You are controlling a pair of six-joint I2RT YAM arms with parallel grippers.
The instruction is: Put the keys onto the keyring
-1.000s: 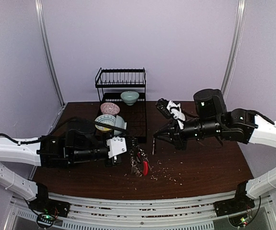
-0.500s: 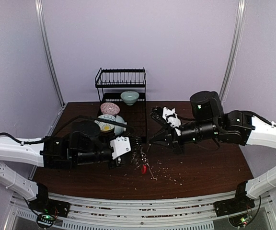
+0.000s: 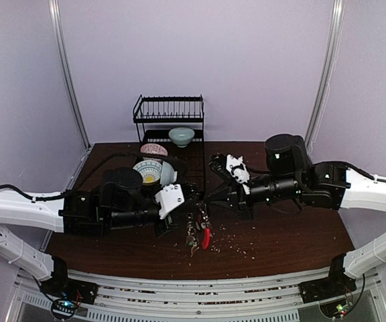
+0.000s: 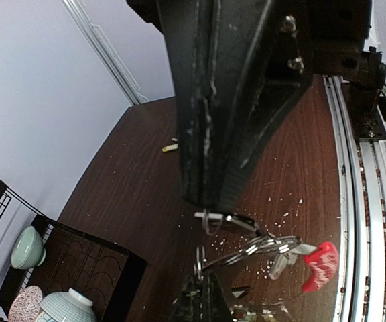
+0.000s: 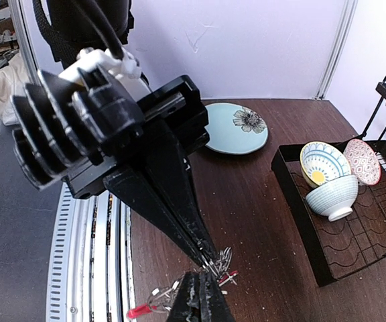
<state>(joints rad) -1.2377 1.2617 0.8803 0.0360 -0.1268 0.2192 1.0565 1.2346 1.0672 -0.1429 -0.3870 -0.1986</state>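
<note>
Over the middle of the desk [image 3: 280,241] my two pincers meet. The left pincer [image 4: 205,201] is clamped on the one keyring [image 4: 250,247], which hangs clear of the desk with its one red tag [image 4: 319,265], and the right pincer [image 5: 200,288] is pinched shut on what looks like one key [image 4: 198,258]. I judge threading is in hand; next the key's hole must be eased onto the ring's split end.
</note>
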